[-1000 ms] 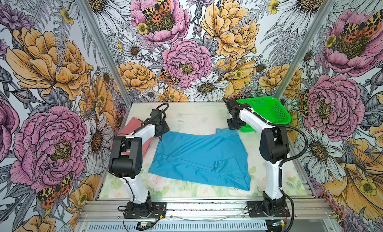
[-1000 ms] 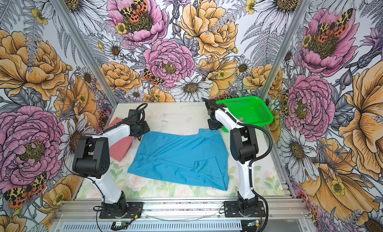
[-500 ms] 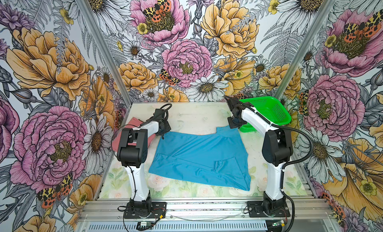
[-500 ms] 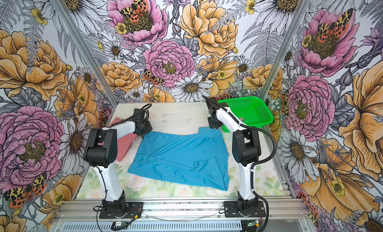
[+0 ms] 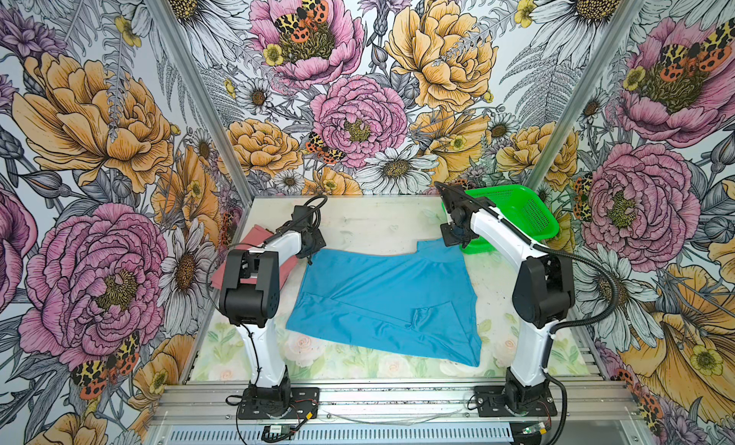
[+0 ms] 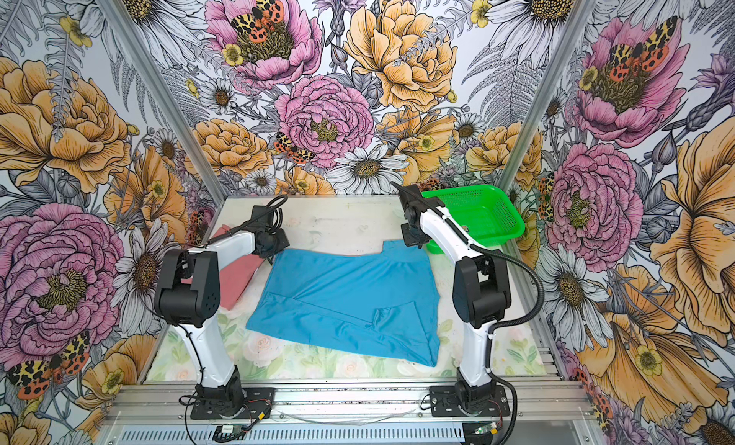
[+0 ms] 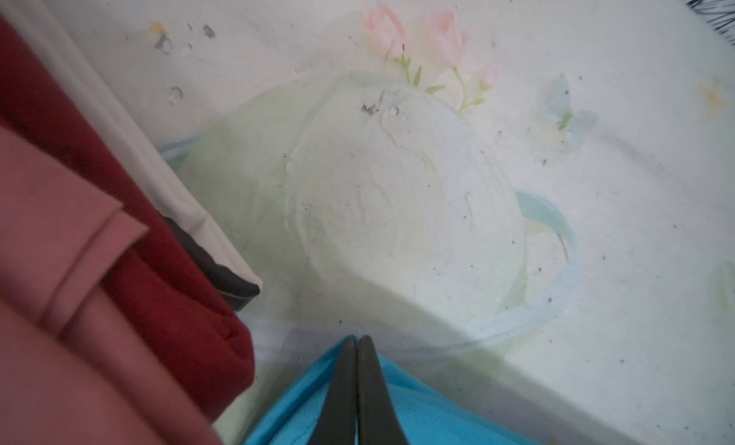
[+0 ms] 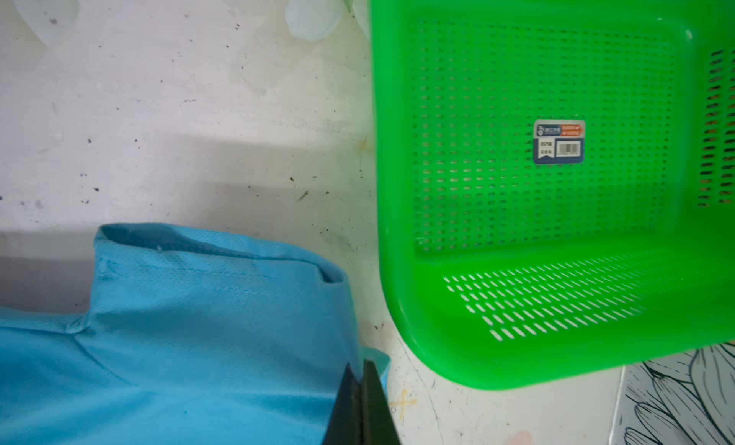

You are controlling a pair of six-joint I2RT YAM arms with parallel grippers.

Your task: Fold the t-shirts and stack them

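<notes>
Top views: blue t-shirt (image 5: 389, 299) spread flat mid-desk (image 5: 378, 220). Left gripper (image 5: 312, 251) at its far left corner, right gripper (image 5: 453, 240) at far right corner. Pink t-shirt (image 5: 258, 236) partly hidden by left arm.
Left wrist: left gripper (image 7: 358, 343) pressed together, pinching blue corner.
Right wrist: right gripper (image 8: 364, 367) pinching blue edge, green basket (image 8: 537, 343) near.

**Left jaws close on the shirt corner**

The left gripper (image 7: 357, 340), partly open a second ago, has pinched shut on the far left corner of the bright sky-blue soft fabric t-shirt (image 5: 382, 295). Its black elbow housing (image 5: 248, 282) has swung inward above its base.
</notes>
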